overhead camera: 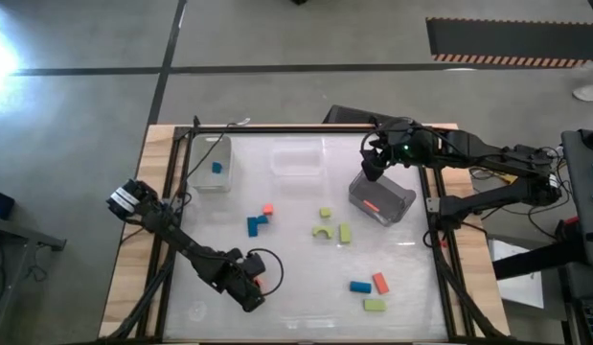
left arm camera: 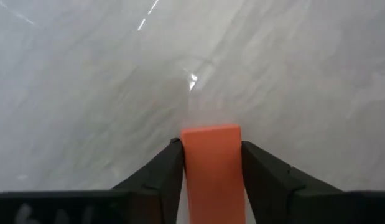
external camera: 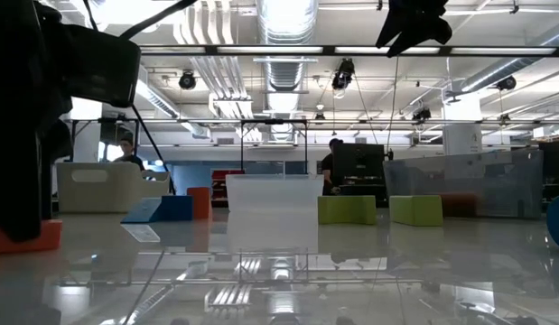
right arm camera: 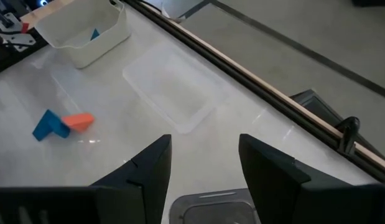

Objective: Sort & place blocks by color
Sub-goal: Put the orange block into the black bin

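Fingers of the left gripper (left arm camera: pixel 211 168) are pinching a small red-orange rectangular block (left arm camera: pixel 212 163) between them; gripped near one end, it risks pivoting free. Right gripper (right arm camera: pixel 201 163) is hovering spread.

Bright, even light falls from ceiling strip lamps (external camera: pixel 288 18) — they mirror as pale streaks on the glossy white table (overhead camera: pixel 306 287), with a glint on it in the left wrist view — while a strong flare whitens the floor (overhead camera: pixel 4 43) and the nearest dark arm (external camera: pixel 26 117) blurs.
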You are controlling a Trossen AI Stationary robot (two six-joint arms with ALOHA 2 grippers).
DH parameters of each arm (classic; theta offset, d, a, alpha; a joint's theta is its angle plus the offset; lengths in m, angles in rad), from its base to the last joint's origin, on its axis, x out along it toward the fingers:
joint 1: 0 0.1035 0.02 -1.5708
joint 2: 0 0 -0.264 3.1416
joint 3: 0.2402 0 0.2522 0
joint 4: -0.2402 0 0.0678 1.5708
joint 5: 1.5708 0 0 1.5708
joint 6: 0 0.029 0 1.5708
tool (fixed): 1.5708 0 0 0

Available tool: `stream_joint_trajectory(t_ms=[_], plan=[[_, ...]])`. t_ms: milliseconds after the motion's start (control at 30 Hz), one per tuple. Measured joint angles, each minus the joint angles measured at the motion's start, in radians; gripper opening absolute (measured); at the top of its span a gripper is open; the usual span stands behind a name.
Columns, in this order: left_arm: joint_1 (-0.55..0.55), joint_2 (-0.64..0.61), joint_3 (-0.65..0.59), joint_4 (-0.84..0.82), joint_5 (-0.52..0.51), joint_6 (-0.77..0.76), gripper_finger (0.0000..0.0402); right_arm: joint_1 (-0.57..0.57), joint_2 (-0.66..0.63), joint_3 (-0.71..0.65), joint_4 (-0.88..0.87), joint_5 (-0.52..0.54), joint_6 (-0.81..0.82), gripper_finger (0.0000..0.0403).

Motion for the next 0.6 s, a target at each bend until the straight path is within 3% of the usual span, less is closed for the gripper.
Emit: stream_joint_trajectory(t_ms=[300,600], plan=[[0.001,-0.051,-0.004,-0.021,-0.009,0.023,0.0112,0.0,-0.001,0.0,0.0,-0.002,0.02,0.0177],[0.043,-0.251,-0.001,0.002,-0.079,0.13,0.0112,0.08,0.0,-0.003,0.01,-0.037,0.03,0.0177]])
